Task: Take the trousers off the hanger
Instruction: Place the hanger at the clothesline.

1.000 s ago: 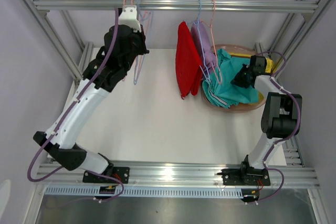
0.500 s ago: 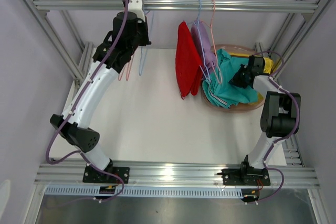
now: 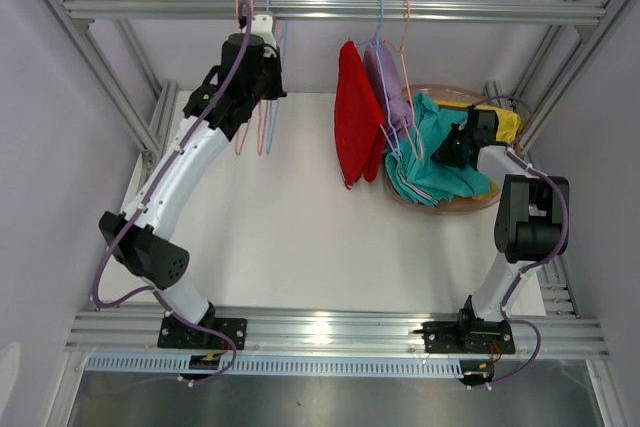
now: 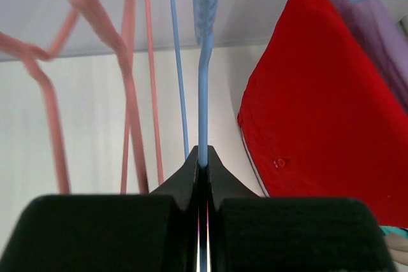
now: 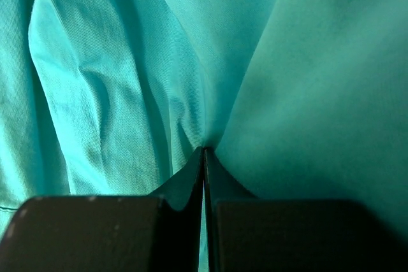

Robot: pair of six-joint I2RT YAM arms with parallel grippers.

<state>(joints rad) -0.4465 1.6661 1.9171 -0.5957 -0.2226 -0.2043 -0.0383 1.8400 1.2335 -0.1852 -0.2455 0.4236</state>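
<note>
Landmark: the rail, the metal bar that crosses the far side of the frame above the counter.
Left hand: the left hand is raised right up to the rail, at its left part. In the wrist view the left hand has its fingers together, clamped on the thin wire of the blue hanger.
Blue hanger: the blue hanger hangs bare from the rail's left part.
Pink hangers: the pink hangers hang bare just beside it, on the side nearer the rail's left end; up close, the pink hangers are blurred.
Red trousers: the red trousers hang below the middle of the rail, draped flat; they also show in the left wrist view.
Lavender trousers: the lavender trousers hang from the rail right behind the red pair, toward the rail's right end.
Teal trousers: the teal trousers are off the rail, spread below its right half over the tub, with thin hanger wires crossing their edge.
Yellow trousers: the yellow trousers lie in the tub under the rail's right end, mostly covered.
Right hand: the right hand is low, below the rail's right part, on the teal cloth. Its wrist view shows the right hand with fingers pressed together, pinching a fold of the teal trousers where the creases meet.
</note>
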